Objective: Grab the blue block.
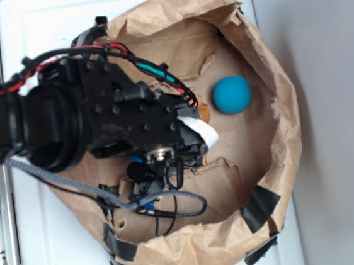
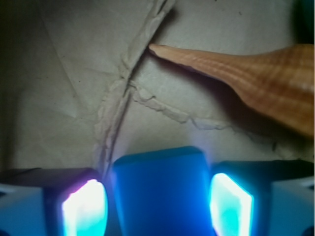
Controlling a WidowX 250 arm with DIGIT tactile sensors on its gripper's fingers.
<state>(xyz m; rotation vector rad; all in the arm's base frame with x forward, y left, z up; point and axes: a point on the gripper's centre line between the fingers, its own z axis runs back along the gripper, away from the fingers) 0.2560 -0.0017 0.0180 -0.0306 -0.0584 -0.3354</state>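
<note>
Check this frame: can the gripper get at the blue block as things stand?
Probably yes. In the wrist view the blue block already sits between the gripper's two glowing pads, nothing between them. The ribbed shell lies beyond, clear of the fingers. Contact itself isn't discernible.

You are looking at a smooth, plastic-looking blue block (image 2: 160,191) lying on creased, matt brown paper (image 2: 64,88), beside a finely ribbed tan shell (image 2: 266,78). Around it, the paper bag's rim (image 1: 271,65) is showing patches of black tape (image 1: 259,207), and the teal ball (image 1: 231,94) is looking matt.
</note>
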